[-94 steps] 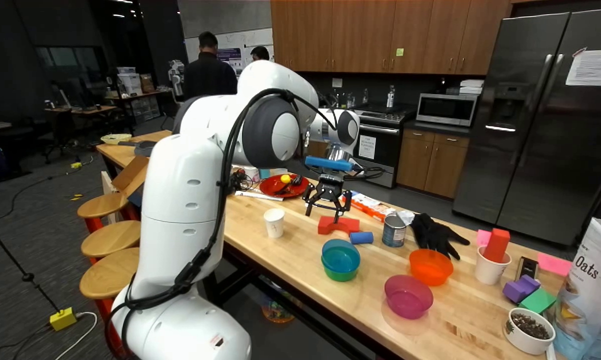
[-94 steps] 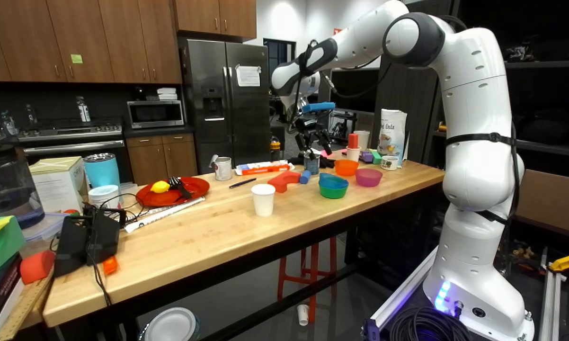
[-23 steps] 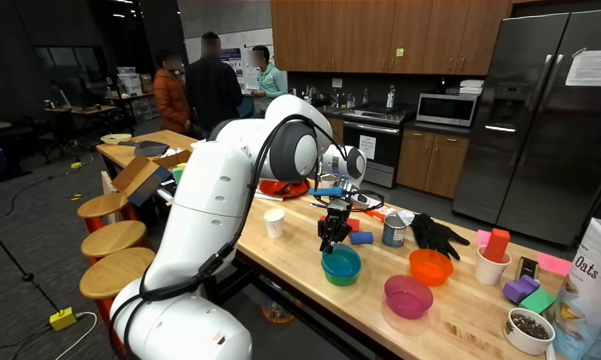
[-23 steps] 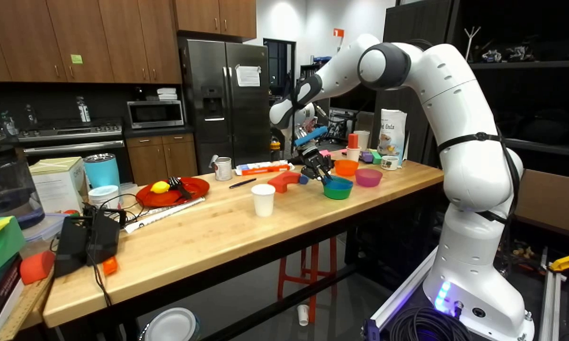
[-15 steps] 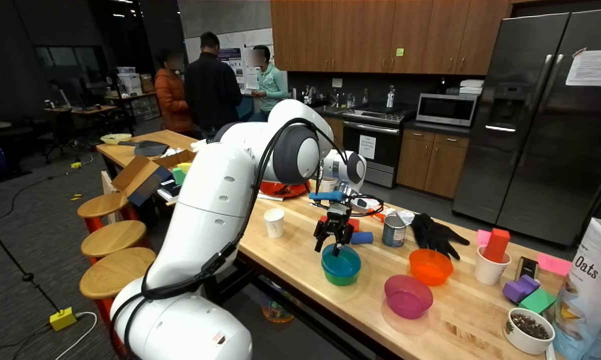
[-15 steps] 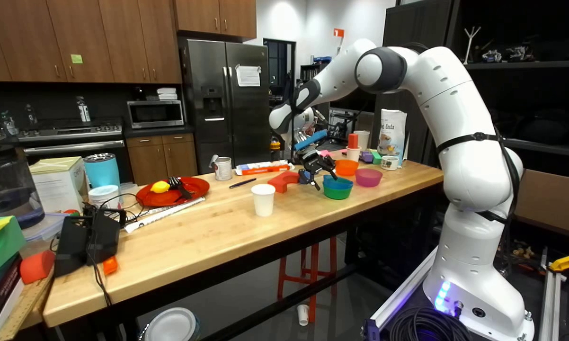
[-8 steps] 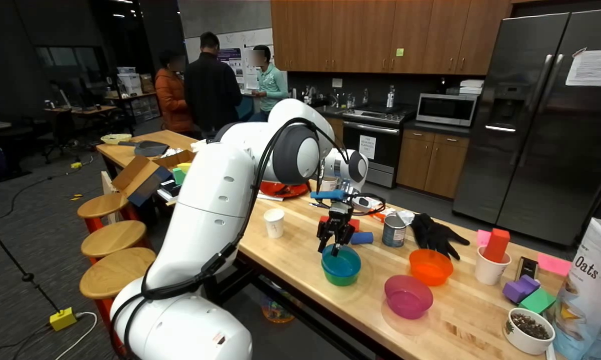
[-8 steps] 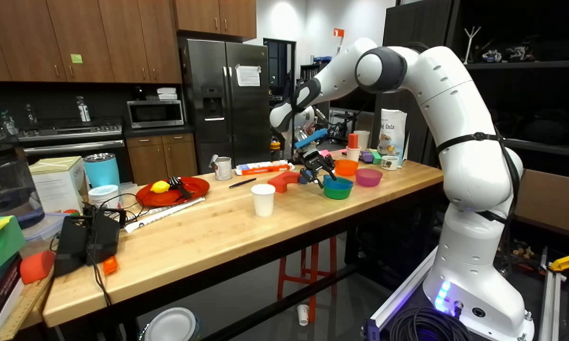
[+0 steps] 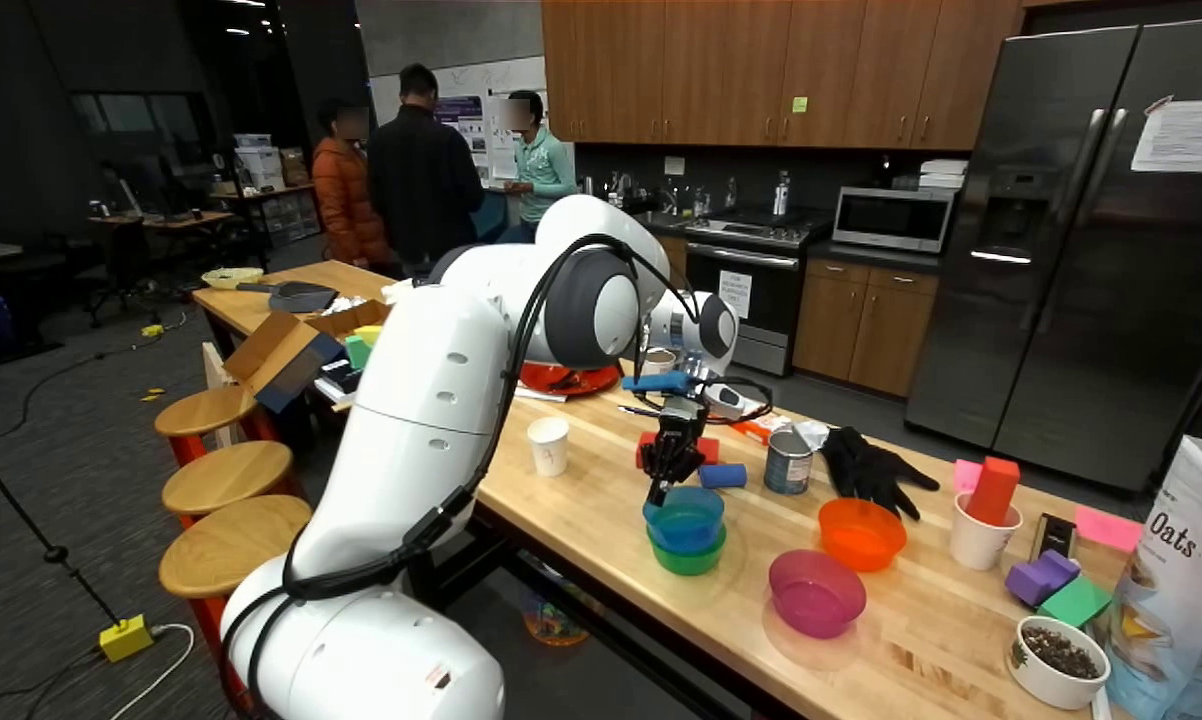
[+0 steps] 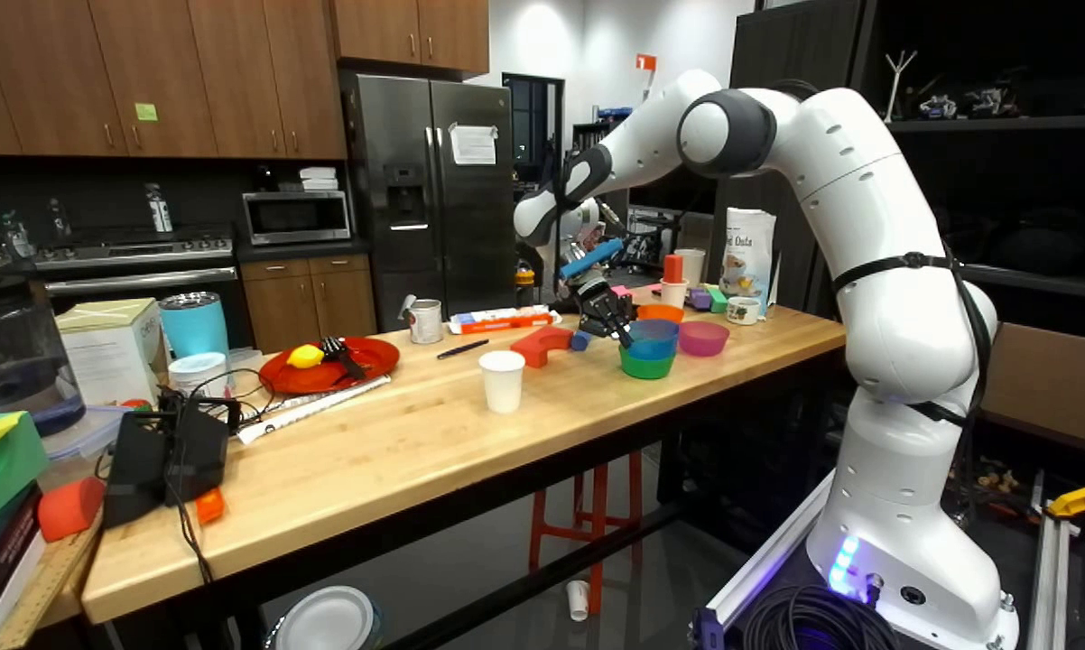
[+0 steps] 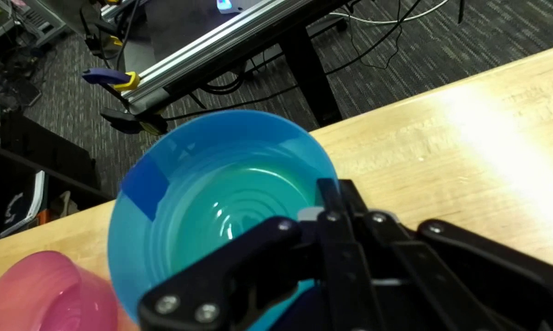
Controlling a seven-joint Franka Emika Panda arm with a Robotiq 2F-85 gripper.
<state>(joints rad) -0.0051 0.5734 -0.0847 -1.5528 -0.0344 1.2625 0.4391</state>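
Seen only in the exterior views, a white paper cup (image 9: 548, 446) stands left of the black gripper (image 9: 655, 494), which pinches the left rim of a translucent blue plastic bowl (image 9: 688, 516). A green plastic bowl (image 9: 688, 563) sits beneath, near the edge of the wooden desk (image 9: 596, 510), a magenta plastic bowl (image 9: 818, 595) at right.

The blue bowl (image 11: 198, 184) looks like glossy, smooth plastic which lets light through. The gripper (image 11: 337, 193) is mostly matt, with shiny metal screws (image 11: 207, 313). The table (image 11: 405, 165) is of glossy wood, the glove (image 9: 866, 470) of matt cloth, the can (image 9: 788, 465) of metal; the carpet (image 11: 497, 37) looks rough.
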